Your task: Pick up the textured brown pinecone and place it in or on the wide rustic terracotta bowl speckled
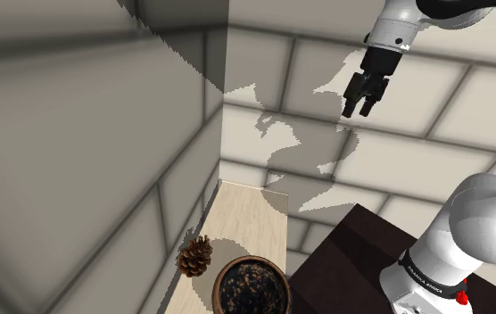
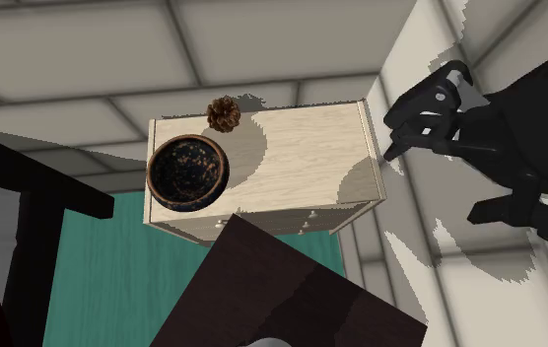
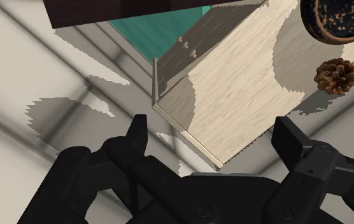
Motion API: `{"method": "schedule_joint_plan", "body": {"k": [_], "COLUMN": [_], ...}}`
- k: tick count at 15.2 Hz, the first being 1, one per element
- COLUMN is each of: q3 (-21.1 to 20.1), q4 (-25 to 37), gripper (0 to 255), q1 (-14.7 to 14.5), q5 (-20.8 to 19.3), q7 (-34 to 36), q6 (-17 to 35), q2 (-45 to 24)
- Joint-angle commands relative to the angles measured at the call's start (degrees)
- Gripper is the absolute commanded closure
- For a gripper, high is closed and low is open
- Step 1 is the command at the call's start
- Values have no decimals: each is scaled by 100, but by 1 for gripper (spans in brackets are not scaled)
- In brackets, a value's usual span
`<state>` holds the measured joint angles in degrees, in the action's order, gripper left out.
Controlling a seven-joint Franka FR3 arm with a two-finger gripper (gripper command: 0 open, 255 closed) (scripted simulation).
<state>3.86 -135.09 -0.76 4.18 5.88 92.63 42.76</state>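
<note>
A brown pinecone (image 1: 194, 256) lies on a pale wooden cabinet top (image 1: 246, 223), close to the wall and just beside the bowl. The bowl (image 1: 251, 285) is brown outside and dark and speckled inside; it stands at the cabinet's end nearest the stand. In the second exterior view the pinecone (image 2: 224, 113) sits at the cabinet's far edge, behind the bowl (image 2: 187, 172). My gripper (image 1: 361, 108) hangs high in the air, far from both, open and with nothing in it. In the wrist view its fingers (image 3: 137, 137) stand wide apart, with the pinecone (image 3: 337, 75) and the bowl (image 3: 341, 19) far beyond them.
A tiled wall (image 1: 77, 152) runs along the cabinet's side. My dark stand (image 1: 353, 259) sits right next to the bowl's end of the cabinet. A dark table edge (image 2: 35, 187) and teal floor (image 2: 114, 276) lie by the cabinet in the second exterior view.
</note>
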Motion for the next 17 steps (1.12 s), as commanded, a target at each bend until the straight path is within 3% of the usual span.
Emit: {"method": "schedule_joint_plan", "body": {"k": [1, 9, 17], "q3": [0, -779, -1587], "q4": [0, -746, -977], "gripper": [0, 0, 0], "q1": [0, -315, -621], "q5": [0, 537, 955], "q7": [0, 784, 1547], "q6": [0, 1310, 2728], "q2": [0, -382, -1355]}}
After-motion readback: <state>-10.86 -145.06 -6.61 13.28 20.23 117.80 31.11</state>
